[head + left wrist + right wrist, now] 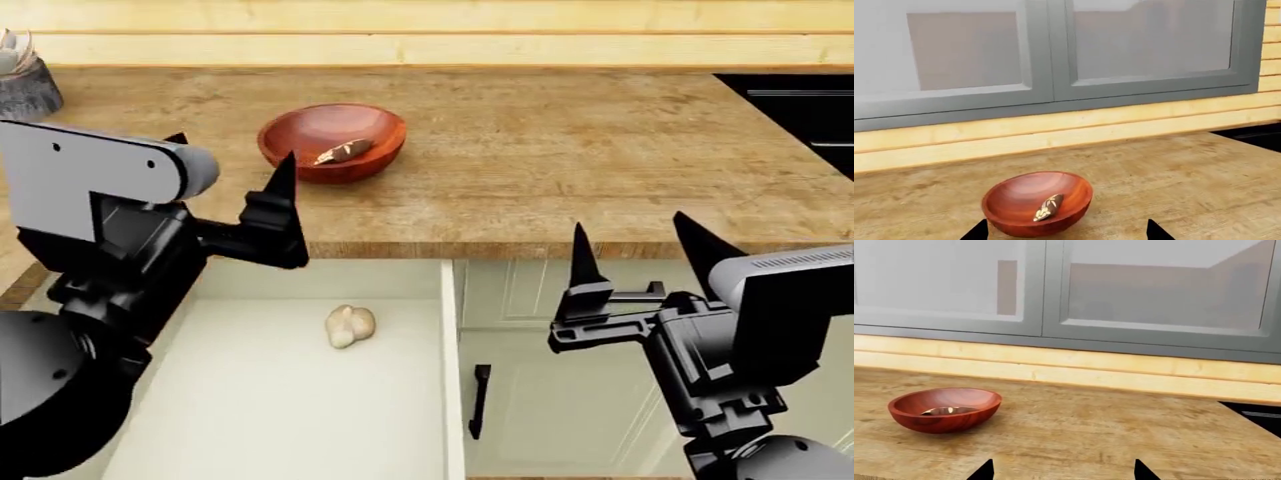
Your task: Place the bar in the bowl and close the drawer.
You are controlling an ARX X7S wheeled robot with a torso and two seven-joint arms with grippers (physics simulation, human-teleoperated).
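Note:
The reddish-brown wooden bowl (300,135) stands on the wooden counter, and the small brown mottled bar (343,151) lies inside it. The left wrist view shows the bowl (1014,200) close up with the bar (1049,207) on its inner slope. Only a sliver of the bar (947,411) shows over the bowl's (945,415) rim in the right wrist view. My left gripper (230,152) hangs open and empty just in front of the bowl, at the counter's front edge. My right gripper (630,225) is open and empty, off the counter's front edge to the right. The pale cream-green drawer (451,380) stands pulled out below the counter.
A pale garlic-like bulb (350,325) lies on the drawer floor. A grey pot (24,88) stands at the counter's far left and a black recessed panel (801,110) at its far right. A cabinet front with a black handle (478,400) sits beside the drawer. A wall with grey window frames (1054,90) backs the counter.

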